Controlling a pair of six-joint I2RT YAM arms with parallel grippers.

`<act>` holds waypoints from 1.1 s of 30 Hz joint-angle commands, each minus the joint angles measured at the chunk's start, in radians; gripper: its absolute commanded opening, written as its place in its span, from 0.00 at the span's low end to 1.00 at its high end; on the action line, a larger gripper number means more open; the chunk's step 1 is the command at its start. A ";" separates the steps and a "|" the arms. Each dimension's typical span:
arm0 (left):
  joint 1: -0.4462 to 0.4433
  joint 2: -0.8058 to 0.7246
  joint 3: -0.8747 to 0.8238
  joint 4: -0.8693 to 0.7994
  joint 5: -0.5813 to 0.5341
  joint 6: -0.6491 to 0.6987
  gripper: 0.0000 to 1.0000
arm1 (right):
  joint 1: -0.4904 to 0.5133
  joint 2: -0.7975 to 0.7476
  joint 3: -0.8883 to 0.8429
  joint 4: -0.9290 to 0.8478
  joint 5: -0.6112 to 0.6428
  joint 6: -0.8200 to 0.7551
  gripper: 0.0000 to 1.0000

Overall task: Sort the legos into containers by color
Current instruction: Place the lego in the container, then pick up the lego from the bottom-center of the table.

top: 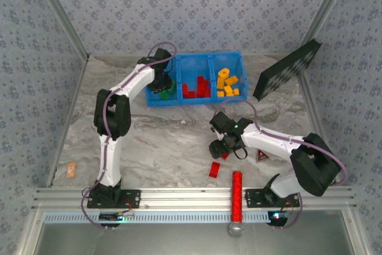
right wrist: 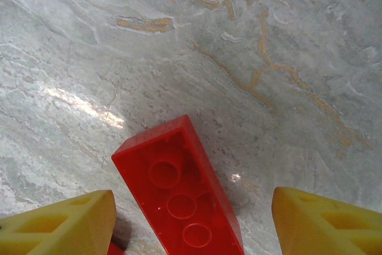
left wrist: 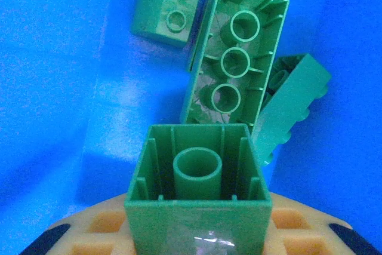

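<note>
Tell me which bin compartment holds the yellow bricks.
The right compartment, beside the black panel; the middle compartment holds red bricks, the left compartment green bricks.

Tray (top: 194,55): set at the middle of the table's (top: 149,141) far edge. It is divided into three compartments side by side, with bricks lodged in each.
Left compartment: left gripper (top: 162,88) placed inside with held brick (left wrist: 196,201); further bricks (left wrist: 236,58) lie beyond it.
Panel (top: 286,70): leaned at the far right corner.
Right gripper (right wrist: 192,198): placed right of centre, fingers astride loose brick (right wrist: 179,189) without touching it.
Second loose brick (top: 213,169): laid just nearer the near edge.
Cylinder (top: 237,195): laid across the near edge.
</note>
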 commanded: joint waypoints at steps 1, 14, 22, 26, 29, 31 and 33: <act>0.005 0.000 -0.015 0.001 0.004 0.005 0.26 | 0.007 0.019 -0.011 -0.029 0.014 0.023 0.69; 0.007 -0.092 0.031 -0.008 -0.055 0.077 0.55 | 0.016 0.094 -0.001 -0.018 0.013 0.039 0.60; 0.007 -0.198 0.042 -0.011 -0.050 0.114 0.59 | 0.017 0.099 0.031 -0.044 0.033 0.033 0.42; 0.007 -0.278 0.041 -0.026 -0.039 0.194 0.63 | 0.010 0.083 0.083 -0.094 0.049 0.017 0.40; 0.007 -0.366 -0.009 -0.032 -0.059 0.242 0.66 | -0.007 0.065 0.139 -0.139 0.056 -0.011 0.39; 0.006 -0.435 -0.069 -0.017 -0.067 0.267 0.70 | -0.033 0.057 0.187 -0.156 0.057 -0.044 0.38; 0.007 -0.520 -0.161 0.019 -0.063 0.294 0.75 | -0.073 0.059 0.256 -0.169 0.071 -0.082 0.36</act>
